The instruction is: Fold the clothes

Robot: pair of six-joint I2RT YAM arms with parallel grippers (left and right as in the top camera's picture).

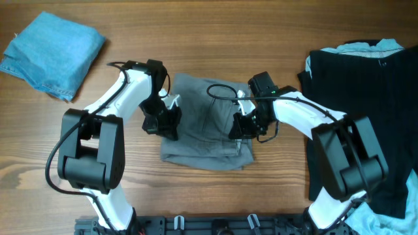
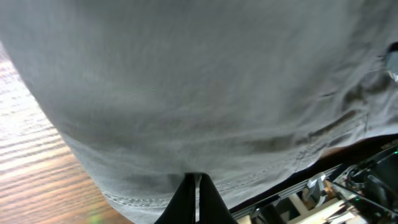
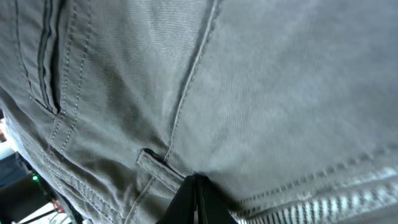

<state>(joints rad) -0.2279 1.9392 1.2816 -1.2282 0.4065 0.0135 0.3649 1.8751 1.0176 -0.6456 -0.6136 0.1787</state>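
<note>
Lying at frame centre on the table [image 1: 215, 39], the shorts [image 1: 202, 114] sat between both grippers. Left gripper [image 1: 171, 124] was pinched tight on the shorts' left edge. Right gripper [image 1: 241, 127] was clamped likewise on the right edge, fingertips together on the fabric. Denim [image 1: 52, 52] sat folded at upper left, and the black garment [image 1: 372, 98] at the right edge.
</note>
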